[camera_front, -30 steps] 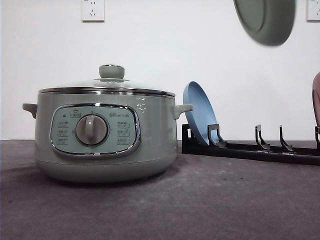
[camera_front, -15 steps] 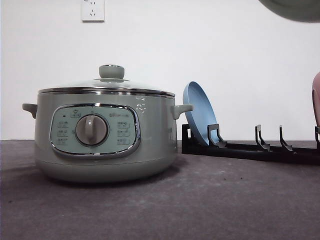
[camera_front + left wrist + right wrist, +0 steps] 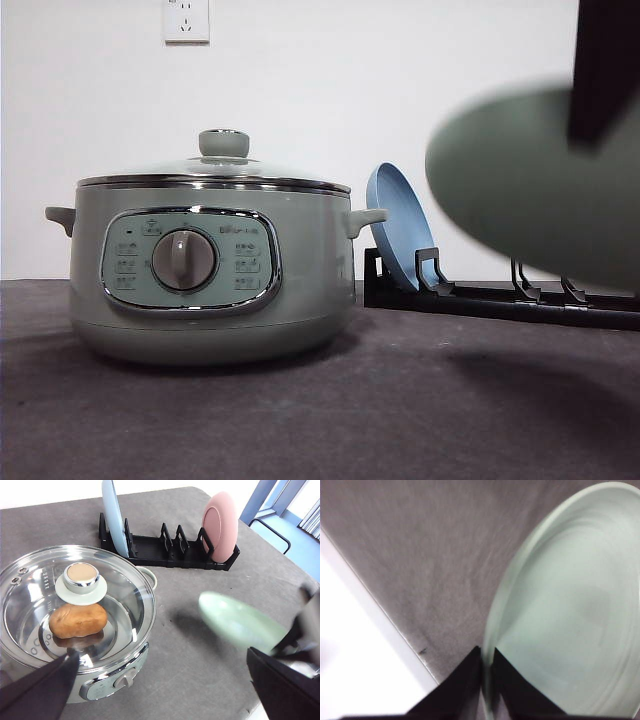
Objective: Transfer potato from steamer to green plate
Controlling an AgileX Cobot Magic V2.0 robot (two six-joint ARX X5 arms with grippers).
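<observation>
My right fingers (image 3: 486, 680) are pinched on the rim of the green plate (image 3: 570, 625), one finger on each face of its edge, and the plate hangs tilted and blurred in the air above the grey worktop (image 3: 300, 400), to the right of the steamer (image 3: 210, 270). I judge I hold it by the rim so that its face is free to lie flat on the open worktop beside the pot, within easy reach for the potato. The potato (image 3: 78, 620) lies inside the steamer on the pot's floor, seen through the glass lid (image 3: 120, 600), which is shut over it with its green knob (image 3: 81, 581) on top, so nothing can be lifted out yet. My left fingers (image 3: 165, 680) are spread wide apart and hold nothing; they hover over the near side of the steamer, looking down on the lid, which I judge puts them in place to take the knob next. Behind the steamer a black rack (image 3: 165, 552) stands on the worktop, with a blue plate (image 3: 114, 515) upright in a slot at one end and a pink plate (image 3: 220, 525) upright at the other; the slots between them are bare. From the front, the green plate covers part of the rack.
</observation>
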